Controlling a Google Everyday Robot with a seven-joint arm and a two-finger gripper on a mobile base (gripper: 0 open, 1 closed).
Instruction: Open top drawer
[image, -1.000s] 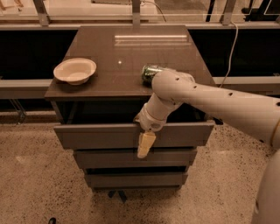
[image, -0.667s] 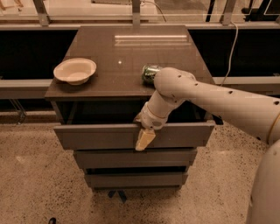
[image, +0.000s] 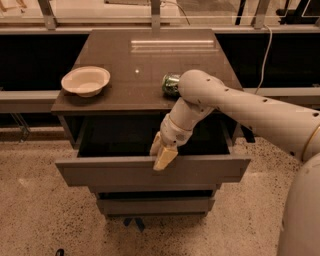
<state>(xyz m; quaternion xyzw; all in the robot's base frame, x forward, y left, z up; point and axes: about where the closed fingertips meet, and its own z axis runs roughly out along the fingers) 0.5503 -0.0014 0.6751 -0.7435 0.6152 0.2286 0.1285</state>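
Now — pincer (image: 161, 152) at front lip of top drawer (image: 150, 172) | drawer stands pulled out

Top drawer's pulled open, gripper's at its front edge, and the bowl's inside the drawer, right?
No: the camera view shows the bowl on the cabinet top, left side. The top drawer is open, gripper at its front edge.

The tool (image: 162, 152) sat at the top drawer's (image: 100, 172) front lip, 6 o'clock from the table's (image: 125, 55) middle, and its arm (image: 250, 107) ran off the edge at 3 o'clock. The elbow covered the green can's (image: 170, 84) right side. The drawer's inside was too dark to read. The middle drawer's front (image: 150, 205) lay mostly hidden beneath.
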